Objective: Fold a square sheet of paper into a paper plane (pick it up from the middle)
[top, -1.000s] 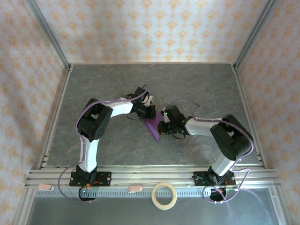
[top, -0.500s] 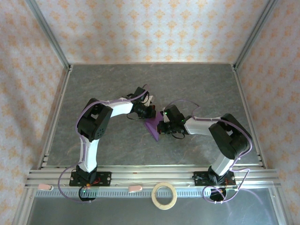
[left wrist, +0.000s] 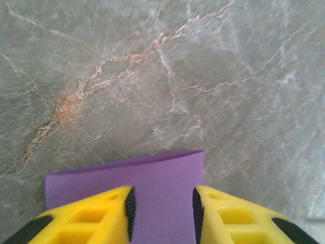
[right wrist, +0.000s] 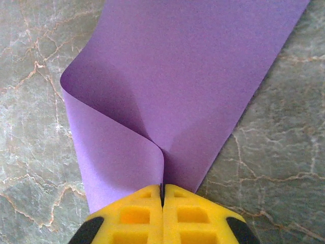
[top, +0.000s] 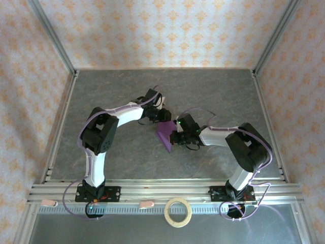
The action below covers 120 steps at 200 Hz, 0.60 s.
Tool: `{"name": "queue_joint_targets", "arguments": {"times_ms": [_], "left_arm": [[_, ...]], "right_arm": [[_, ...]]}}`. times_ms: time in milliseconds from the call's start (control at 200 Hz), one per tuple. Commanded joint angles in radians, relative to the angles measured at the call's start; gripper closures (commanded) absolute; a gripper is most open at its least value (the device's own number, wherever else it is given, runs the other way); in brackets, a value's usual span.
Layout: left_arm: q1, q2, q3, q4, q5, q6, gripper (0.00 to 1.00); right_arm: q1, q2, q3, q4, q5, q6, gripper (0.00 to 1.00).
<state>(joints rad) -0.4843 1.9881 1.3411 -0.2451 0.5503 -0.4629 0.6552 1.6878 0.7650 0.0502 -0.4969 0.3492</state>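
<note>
changed: the left gripper (top: 162,117) is letting go. Its jaws were shut a second ago and are now standing apart, and it is shifting off toward the far side, away from the right gripper (top: 174,137).
left claw: it is standing narrowly open. In its wrist view the left gripper (left wrist: 162,197) is hanging over the paper (left wrist: 152,173), whose purple edge is showing through the gap. It is not pinching anything, as far as I can tell.
right claw: it is staying clamped on the paper. In its wrist view the right gripper (right wrist: 162,189) is meeting with no gap on a gathered bit of the sheet.
paper: the paper (top: 164,133) is sitting just left of the right gripper, touching it, in about the same spot as before. Seen from the right gripper, the paper (right wrist: 188,66) is fanning out ahead. One flap is curling over in a soft loop and is not lying pressed flat.
meaning: the right gripper alone is now holding the sheet. The left is probably freeing itself to re-grip or press the flap.
progress: this is looking early, with a loose fold only and no dart shape yet.
risk: with one pinch, the loop is likely springing back open, or the sheet is pivoting about the right gripper.
</note>
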Motion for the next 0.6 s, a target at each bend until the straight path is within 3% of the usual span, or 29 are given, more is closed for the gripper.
{"name": "queue_joint_targets", "arguments": {"times_ms": [0, 85, 195, 250, 450, 596], "left_arm": [[0.007, -0.131, -0.077, 0.056, -0.046, -0.05, 0.63], [0.015, -0.206, -0.184, 0.117, -0.035, -0.103, 0.69], [0.023, -0.29, -0.326, 0.215, 0.022, -0.18, 0.9], [0.024, -0.331, -0.391, 0.269, 0.062, -0.216, 0.95], [0.022, -0.373, -0.579, 0.571, 0.241, -0.438, 1.0], [0.012, -0.356, -0.607, 0.583, 0.226, -0.462, 1.0]], "right_arm": [[-0.006, 0.03, -0.013, -0.007, 0.024, 0.02, 1.0], [-0.006, 0.029, -0.014, -0.013, 0.033, 0.021, 1.0], [-0.006, 0.027, -0.016, -0.013, 0.036, 0.027, 1.0], [-0.006, 0.028, -0.018, -0.012, 0.039, 0.03, 1.0], [-0.006, 0.03, -0.025, -0.009, 0.046, 0.041, 1.0], [-0.006, 0.032, -0.027, -0.006, 0.044, 0.043, 1.0]]}}
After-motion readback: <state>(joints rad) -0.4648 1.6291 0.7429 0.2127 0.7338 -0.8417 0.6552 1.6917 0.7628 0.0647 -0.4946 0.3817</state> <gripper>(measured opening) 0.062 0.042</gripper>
